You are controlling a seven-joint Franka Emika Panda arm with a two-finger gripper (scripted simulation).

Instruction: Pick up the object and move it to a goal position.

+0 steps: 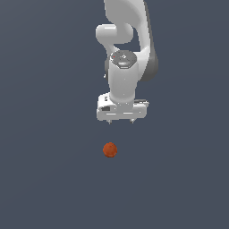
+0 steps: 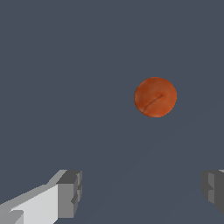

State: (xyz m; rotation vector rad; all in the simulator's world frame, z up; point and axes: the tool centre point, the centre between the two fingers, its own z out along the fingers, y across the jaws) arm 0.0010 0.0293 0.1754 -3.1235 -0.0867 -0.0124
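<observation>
The object, a small orange-red ball [image 1: 110, 150] with a mottled surface, lies on the flat grey-blue floor. It also shows in the wrist view [image 2: 155, 97], with a dark streak across it. My white gripper [image 1: 120, 121] hangs above and beyond the ball, apart from it, pointing down. Its fingers [image 2: 65, 194] stand wide apart in the wrist view, with nothing between them. The gripper is open and empty. The ball is not between the fingers.
The white arm [image 1: 127, 49] rises out of the exterior view's top. The floor [image 1: 44, 179] is a plain grey-blue surface with no other objects in view.
</observation>
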